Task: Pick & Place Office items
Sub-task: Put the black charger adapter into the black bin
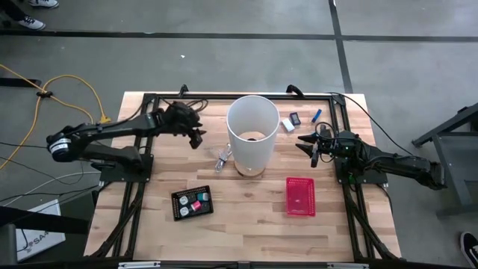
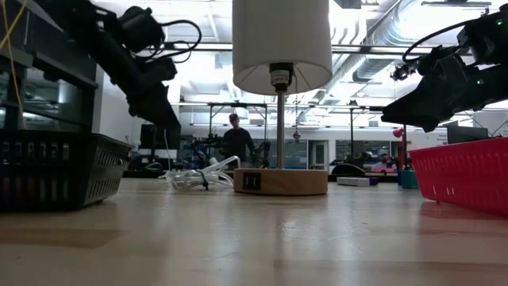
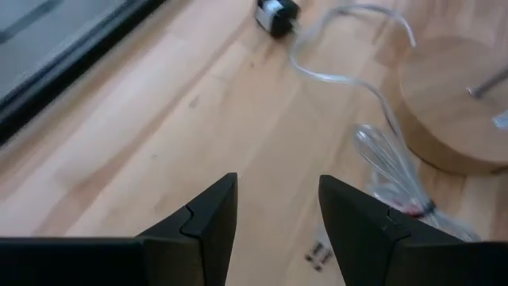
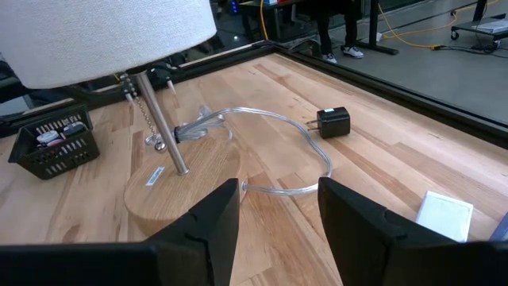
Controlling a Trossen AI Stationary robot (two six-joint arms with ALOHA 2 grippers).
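Small pink, teal and white pieces (image 1: 196,203) lie in a black basket (image 1: 180,210) near the table's front left. A white block (image 1: 288,125), a small black piece (image 1: 295,118) and a short blue stick (image 1: 317,115) lie on the table at the far right. My left gripper (image 1: 198,137) hangs open above bare wood left of the lamp, with nothing between its fingers (image 3: 214,210). My right gripper (image 1: 312,146) stands open right of the lamp, also with nothing in it (image 4: 278,191); the white block (image 4: 444,213) lies beside it.
A lamp with a tall white shade (image 1: 252,131) stands mid-table on a round wooden base (image 4: 186,187). Its clear cord (image 3: 381,151) lies bundled beside the base and runs past a black plug (image 4: 332,121). A red mesh basket (image 1: 300,196) sits front right.
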